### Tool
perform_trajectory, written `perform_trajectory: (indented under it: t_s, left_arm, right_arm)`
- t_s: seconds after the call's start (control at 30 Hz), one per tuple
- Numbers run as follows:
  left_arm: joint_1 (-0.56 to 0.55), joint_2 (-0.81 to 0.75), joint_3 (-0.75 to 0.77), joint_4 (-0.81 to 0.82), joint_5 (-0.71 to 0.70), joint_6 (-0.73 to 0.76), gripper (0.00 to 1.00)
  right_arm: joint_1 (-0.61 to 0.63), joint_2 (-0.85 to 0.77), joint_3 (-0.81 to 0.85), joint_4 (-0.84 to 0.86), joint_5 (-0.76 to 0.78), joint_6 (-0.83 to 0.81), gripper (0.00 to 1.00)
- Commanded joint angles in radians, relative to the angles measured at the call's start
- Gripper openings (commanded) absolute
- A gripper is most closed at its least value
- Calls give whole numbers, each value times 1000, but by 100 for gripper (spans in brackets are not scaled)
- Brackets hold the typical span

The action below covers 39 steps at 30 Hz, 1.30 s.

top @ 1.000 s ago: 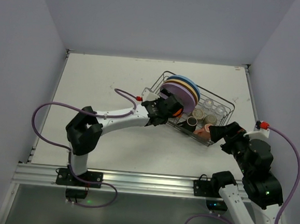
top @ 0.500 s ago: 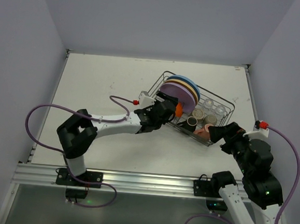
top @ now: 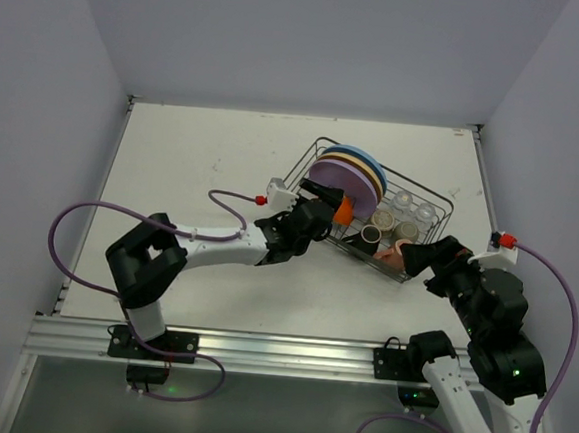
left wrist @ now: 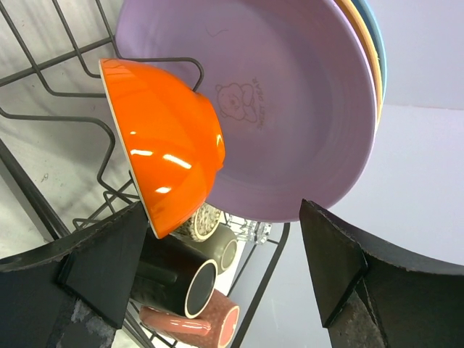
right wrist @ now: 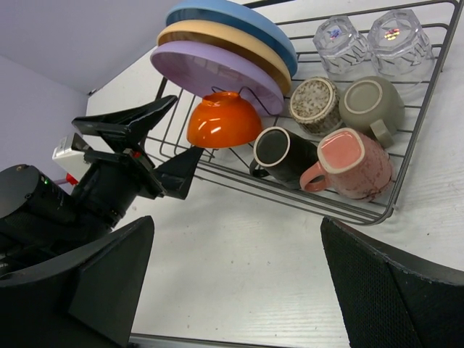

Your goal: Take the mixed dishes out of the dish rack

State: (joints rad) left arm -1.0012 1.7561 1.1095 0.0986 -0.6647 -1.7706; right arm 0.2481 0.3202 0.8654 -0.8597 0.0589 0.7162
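Observation:
The dish rack point(top: 439, 200) stands at the right centre of the table. It holds upright lilac point(top: 339, 176), tan and light blue plates, an orange bowl point(top: 344, 211), a dark brown mug point(top: 368, 237), a pink mug point(top: 395, 253), two small cups and two clear glasses point(top: 403, 199). My left gripper point(top: 323, 207) is open just left of the bowl, over the rack's left end. In the left wrist view the bowl point(left wrist: 163, 145) leans on the lilac plate point(left wrist: 290, 109) between my spread fingers, untouched. My right gripper point(top: 419, 255) is open and empty by the rack's near corner, close to the pink mug point(right wrist: 355, 163).
The right wrist view shows the rack's near rim point(right wrist: 362, 214), the dark mug point(right wrist: 283, 154), a speckled cup point(right wrist: 313, 98), an olive cup point(right wrist: 371, 105), and the left gripper point(right wrist: 185, 130) beside the bowl point(right wrist: 223, 119). Grey walls enclose the white table point(top: 204, 150).
My left gripper has turned a little beside the orange bowl, which now shows more. The right arm and the dishes have not moved.

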Motion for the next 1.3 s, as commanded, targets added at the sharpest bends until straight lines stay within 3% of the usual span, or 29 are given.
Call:
perform_trajectory:
  t_s: [0.0,0.27,0.93,1.27]
  left_arm:
    - [-4,-6,-34,56,-70,63,89]
    - [-11,-9,-49,81,-76,72,89]
    - [-19,6,-146,314,-75,83,88]
    - [-20,2,-146,334,-76,108,87]
  right_arm:
    - [0,14,9,36,-16,-21,99]
    - [2,14,9,34,-25,-26,99]
    - [0,26,9,39,-47,-34,99]
    - [2,25,7,42,-53,-37,99]
